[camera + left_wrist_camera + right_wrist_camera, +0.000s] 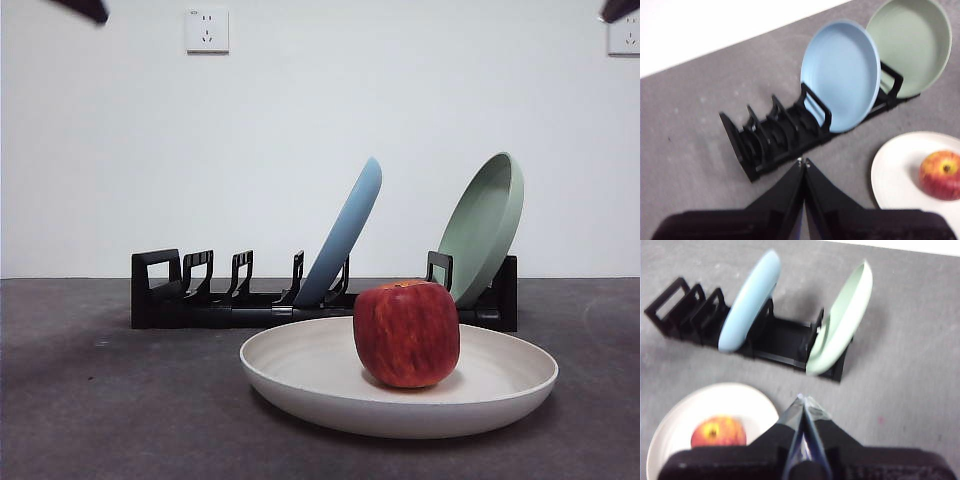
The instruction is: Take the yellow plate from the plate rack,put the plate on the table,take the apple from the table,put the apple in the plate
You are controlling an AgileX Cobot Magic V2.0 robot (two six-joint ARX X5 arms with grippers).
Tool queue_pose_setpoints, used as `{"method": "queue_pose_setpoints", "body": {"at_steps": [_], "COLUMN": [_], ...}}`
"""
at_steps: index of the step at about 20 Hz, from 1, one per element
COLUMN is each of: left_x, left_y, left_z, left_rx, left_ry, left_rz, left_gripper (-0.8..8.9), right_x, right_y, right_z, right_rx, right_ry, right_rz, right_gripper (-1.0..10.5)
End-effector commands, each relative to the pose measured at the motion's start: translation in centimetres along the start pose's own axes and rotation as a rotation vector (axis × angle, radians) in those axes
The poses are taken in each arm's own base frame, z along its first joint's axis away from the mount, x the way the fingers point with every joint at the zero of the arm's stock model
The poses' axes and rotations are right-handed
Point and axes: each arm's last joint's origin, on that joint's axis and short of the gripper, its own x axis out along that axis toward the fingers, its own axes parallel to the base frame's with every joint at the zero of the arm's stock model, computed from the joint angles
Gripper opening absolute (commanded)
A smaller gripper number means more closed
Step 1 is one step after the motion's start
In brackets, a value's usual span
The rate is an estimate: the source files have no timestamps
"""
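Note:
The yellow plate [500, 375], cream off-white, lies flat on the table [100, 400] in front of the plate rack [180, 300]. The red apple [406, 333] sits in the plate. Plate [900, 170] and apple [940, 175] also show in the left wrist view, and plate [740, 400] and apple [719, 432] in the right wrist view. My left gripper [803, 162] is shut and empty, high above the table near the rack [770, 140]. My right gripper [801, 399] is shut and empty, raised beside the plate. Both arms show only as black tips at the top corners of the front view.
A light blue plate [345, 235] and a pale green plate [485, 225] lean in the rack's slots. Several slots at the rack's left end hold nothing. A white wall with sockets stands behind.

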Motion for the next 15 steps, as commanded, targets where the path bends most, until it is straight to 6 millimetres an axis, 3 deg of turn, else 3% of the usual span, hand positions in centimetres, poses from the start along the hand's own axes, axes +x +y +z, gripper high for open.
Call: {"method": "queue_pose_setpoints", "body": {"at_steps": [1, 5, 9, 15], "left_x": [0.1, -0.8, -1.3, -0.5], "left_y": [-0.1, 0.0, 0.0, -0.1], "left_z": [-2.7, -5.1, -5.2, -5.4], "left_rx": [-0.068, -0.125, -0.128, -0.123], "left_ry": [-0.014, -0.103, -0.100, -0.058], "left_rz": [0.006, 0.031, 0.029, 0.029], "left_gripper": [-0.09, -0.09, -0.03, -0.03], "right_x": [0.5, 0.7, 0.8, 0.8], "right_y": [-0.1, -0.1, -0.1, -0.1], "right_z": [-2.5, -5.0, -5.0, -5.0], "right_rx": [0.022, 0.036, 0.070, 0.070], "right_ry": [0.024, -0.013, -0.009, -0.009], "right_rz": [0.001, -0.008, -0.006, -0.006], "right_gripper": [-0.1, -0.1, 0.0, 0.0]}}
